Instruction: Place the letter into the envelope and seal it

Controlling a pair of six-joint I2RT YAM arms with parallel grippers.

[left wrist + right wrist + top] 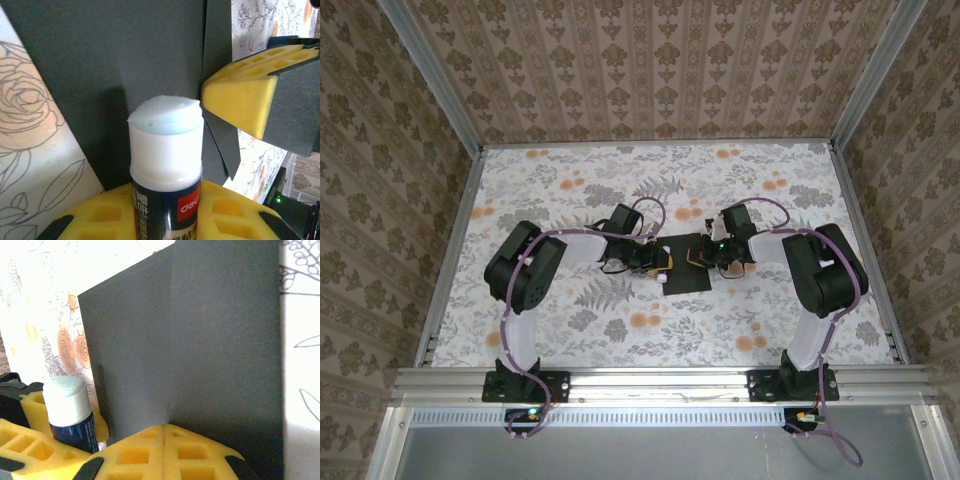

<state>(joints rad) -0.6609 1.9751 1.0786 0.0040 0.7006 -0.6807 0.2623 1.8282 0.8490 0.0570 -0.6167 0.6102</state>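
Your left gripper pinches the glue stick; your right gripper presses on the envelope. The letter is likely inside already, so gluing and sealing remain.

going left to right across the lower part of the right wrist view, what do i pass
glue stick with its cap off → black envelope → strip of flowered table at the right edge
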